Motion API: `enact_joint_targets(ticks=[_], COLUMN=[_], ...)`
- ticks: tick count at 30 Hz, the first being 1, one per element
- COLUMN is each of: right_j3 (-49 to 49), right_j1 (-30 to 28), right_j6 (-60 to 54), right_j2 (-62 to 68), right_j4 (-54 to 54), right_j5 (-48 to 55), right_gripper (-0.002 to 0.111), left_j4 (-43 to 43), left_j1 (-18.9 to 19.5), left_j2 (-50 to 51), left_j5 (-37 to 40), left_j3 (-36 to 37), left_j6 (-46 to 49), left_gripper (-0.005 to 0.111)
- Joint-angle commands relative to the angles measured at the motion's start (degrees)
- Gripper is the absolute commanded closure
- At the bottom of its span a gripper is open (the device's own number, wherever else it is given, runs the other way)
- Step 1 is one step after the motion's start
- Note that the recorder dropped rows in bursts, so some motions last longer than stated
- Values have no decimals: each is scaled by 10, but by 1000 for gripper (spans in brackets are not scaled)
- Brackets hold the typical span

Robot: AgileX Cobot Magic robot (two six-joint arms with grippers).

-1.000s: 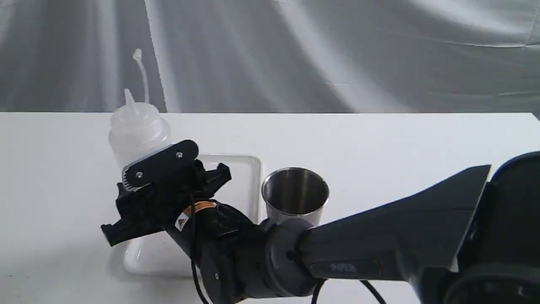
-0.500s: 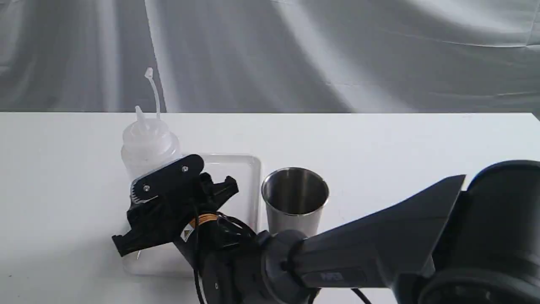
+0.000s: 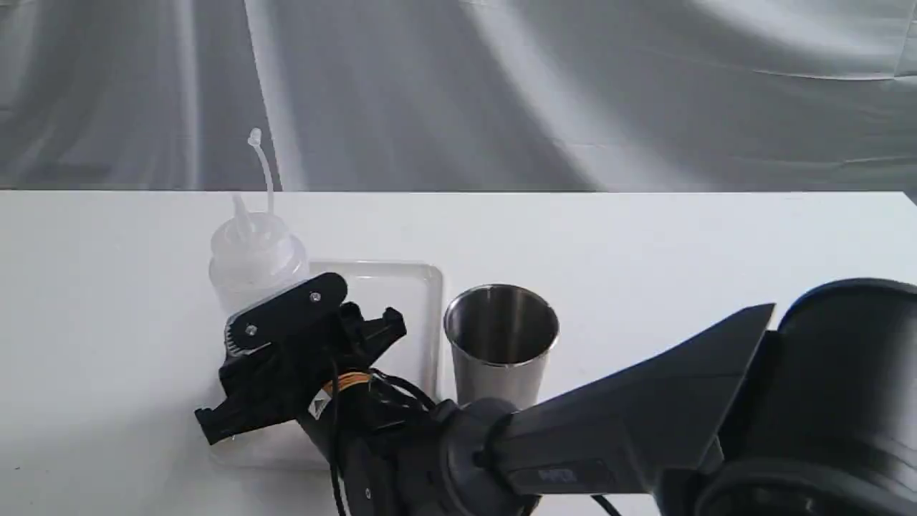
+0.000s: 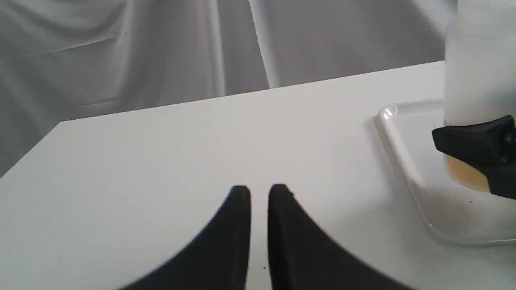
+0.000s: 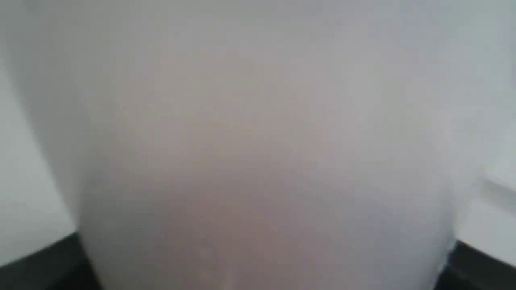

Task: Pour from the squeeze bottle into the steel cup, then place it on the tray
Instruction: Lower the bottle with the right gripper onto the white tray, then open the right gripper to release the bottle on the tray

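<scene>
While the right gripper [image 3: 218,380] pinches its lower body, the translucent whitish squeeze bottle [image 3: 256,251] with the cone nozzle stands upright over the left end of the glossy white rectangular tray [image 3: 401,276]. I cannot tell whether its base touches. The brushed steel cup [image 3: 501,344] stands just right of the tray. The left gripper [image 4: 259,193] hangs over the white table [image 3: 680,244], jaws nearly pressed together, empty.

Lab-style test bench: white table [image 3: 645,236] against draped grey backdrop [image 3: 501,93].
</scene>
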Motion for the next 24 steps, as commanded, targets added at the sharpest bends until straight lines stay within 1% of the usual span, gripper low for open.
enact_joint_targets(ticks=[1, 24], right_j3=[-6, -9], right_j1=[0, -1], right_j6=[-5, 10], right_j2=[-5, 16], right_j4=[-5, -2], right_j5=[-23, -35], right_gripper=[91, 91], left_j4=[0, 0], left_j1=[0, 0], left_j2=[-1, -1], left_j5=[-4, -4], left_j3=[3, 3], left_j6=[-1, -1], left_gripper=[98, 98])
